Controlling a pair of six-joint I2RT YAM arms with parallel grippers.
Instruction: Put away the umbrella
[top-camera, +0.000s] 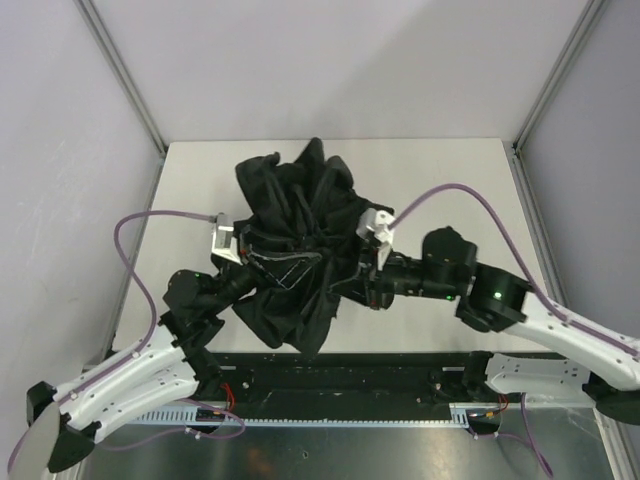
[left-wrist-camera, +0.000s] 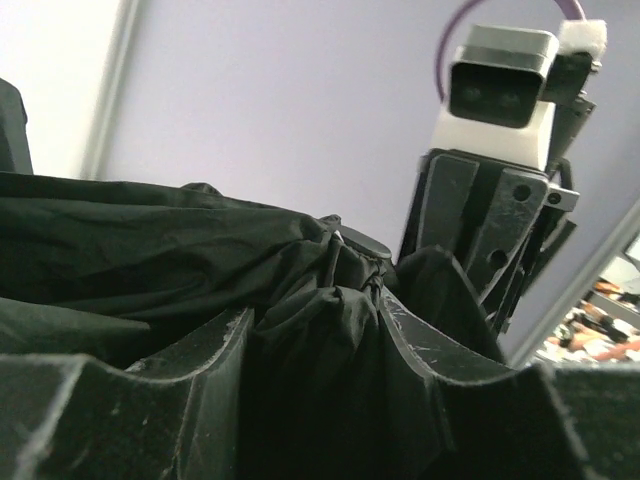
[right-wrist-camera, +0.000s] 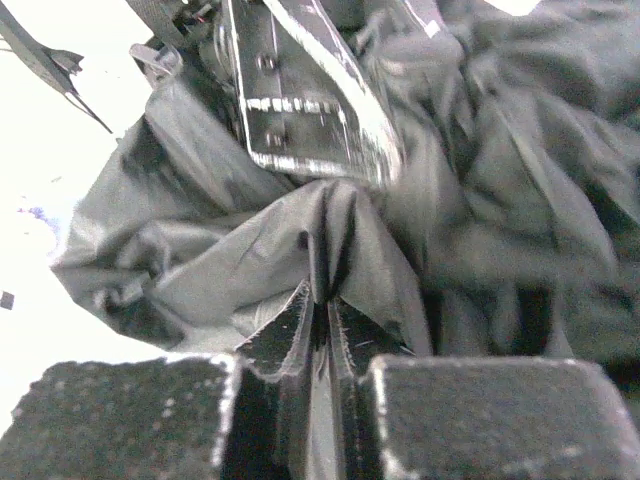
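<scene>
The umbrella (top-camera: 300, 200) is a crumpled heap of black fabric held up above the white table (top-camera: 450, 180) by both my grippers. My left gripper (top-camera: 262, 270) reaches into the heap from the left. In the left wrist view its jaws (left-wrist-camera: 315, 320) stand part open, clamped on a thick bunch of umbrella fabric (left-wrist-camera: 150, 240). My right gripper (top-camera: 357, 285) enters from the right. In the right wrist view it (right-wrist-camera: 325, 300) is pinched nearly closed on a thin fold of the canopy (right-wrist-camera: 500, 180). The handle and strap are hidden.
Grey walls and aluminium posts (top-camera: 120, 70) enclose the table on three sides. A black rail (top-camera: 340, 375) runs along the near edge between the arm bases. Purple cables (top-camera: 450, 190) loop over both arms. The other arm's gripper (left-wrist-camera: 490, 200) shows close behind the fabric.
</scene>
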